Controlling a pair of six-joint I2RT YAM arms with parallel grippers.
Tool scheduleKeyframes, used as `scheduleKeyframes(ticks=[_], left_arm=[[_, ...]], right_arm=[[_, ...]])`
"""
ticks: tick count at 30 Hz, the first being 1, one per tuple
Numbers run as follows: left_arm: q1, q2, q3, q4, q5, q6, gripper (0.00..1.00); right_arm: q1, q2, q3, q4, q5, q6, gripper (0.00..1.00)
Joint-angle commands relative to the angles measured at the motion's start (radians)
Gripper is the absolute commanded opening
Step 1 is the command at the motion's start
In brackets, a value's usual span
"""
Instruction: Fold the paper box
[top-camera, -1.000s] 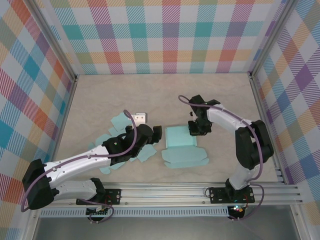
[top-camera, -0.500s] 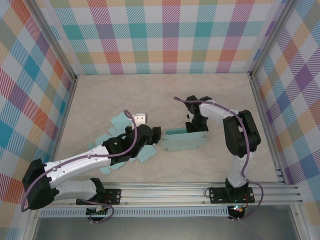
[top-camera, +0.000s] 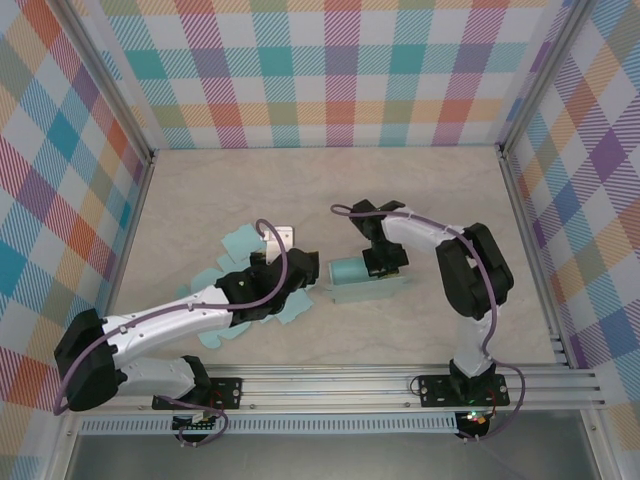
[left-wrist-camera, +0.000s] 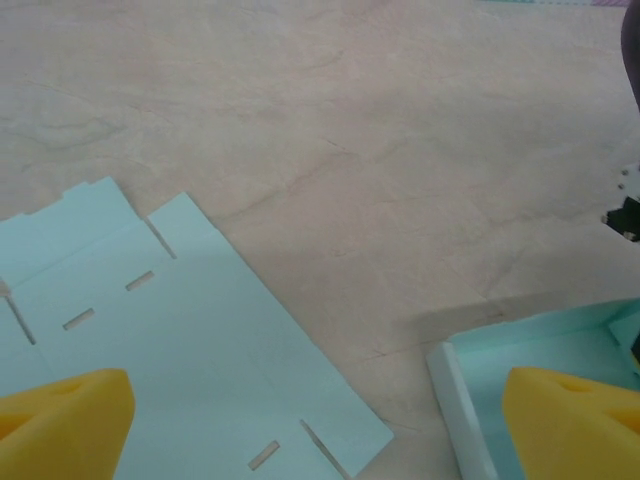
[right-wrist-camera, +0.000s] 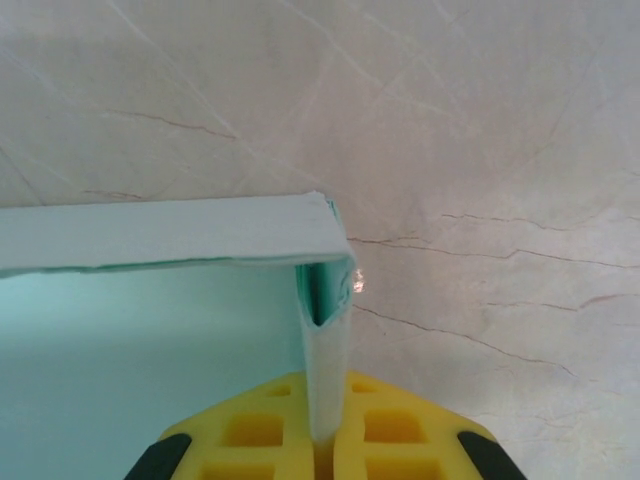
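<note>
Paper box (top-camera: 362, 285) sits mid desk (top-camera: 250, 190), partly folded, one wall raised along its far edge. Right tool (top-camera: 385, 262) is at the box's far right corner, clenched on a thin upright flap there. In the right wrist view the yellow pads (right-wrist-camera: 250, 435) pinch that flap between them, and the raised wall runs off to the left from the flap's top. Box floor lies below that wall, pale teal.

Left tool (top-camera: 306, 272) hovers just left of the box, released, its pads wide apart with nothing between them. In the left wrist view one yellow pad (left-wrist-camera: 60, 410) is over a flat sheet (left-wrist-camera: 180, 340) and the other pad (left-wrist-camera: 575, 420) is over the box's near corner. A bare strip of desk separates the sheet from the box, not touching.

A loose pile of flat teal sheets (top-camera: 232, 262) lies left of the box, under and around the left arm. The sheets show cut slots; the count is unclear.
</note>
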Motion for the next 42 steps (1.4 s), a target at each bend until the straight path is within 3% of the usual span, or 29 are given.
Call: scheduleKeyframes(ticks=[1,7,11,16,19,32,33,34,42], left_arm=[[0.009,0.022,0.055,-0.064,-0.107,-0.038,0.94],[0.010,0.059,0.113,-0.118,-0.141,-0.043,0.93],[0.016,0.081,0.124,-0.141,-0.137,-0.037,0.89],[0.054,0.112,0.134,-0.146,-0.057,-0.007,0.86],[0.078,0.129,0.139,-0.152,-0.027,-0.004,0.84],[0.232,0.217,0.142,-0.029,0.226,0.097,0.75],[0.240,0.241,0.156,-0.022,0.237,0.108,0.74],[0.249,0.270,0.174,-0.021,0.249,0.116,0.73],[0.278,0.552,0.371,-0.034,0.290,0.167,0.59]], right_arm=[[0.030,0.167,-0.021,0.052,0.206,0.123,0.00],[0.069,0.249,0.047,-0.005,0.223,0.140,0.00],[0.069,0.196,0.019,0.011,0.205,0.112,0.00],[0.063,0.060,0.012,0.044,0.171,0.046,0.32],[0.057,0.014,0.036,0.046,0.163,0.013,0.46],[0.044,-0.182,0.115,0.020,0.061,-0.045,0.79],[0.044,-0.222,0.115,0.022,0.051,-0.045,0.84],[0.044,-0.266,0.110,0.026,0.042,-0.045,0.98],[0.043,-0.741,-0.139,0.056,0.085,0.041,1.00]])
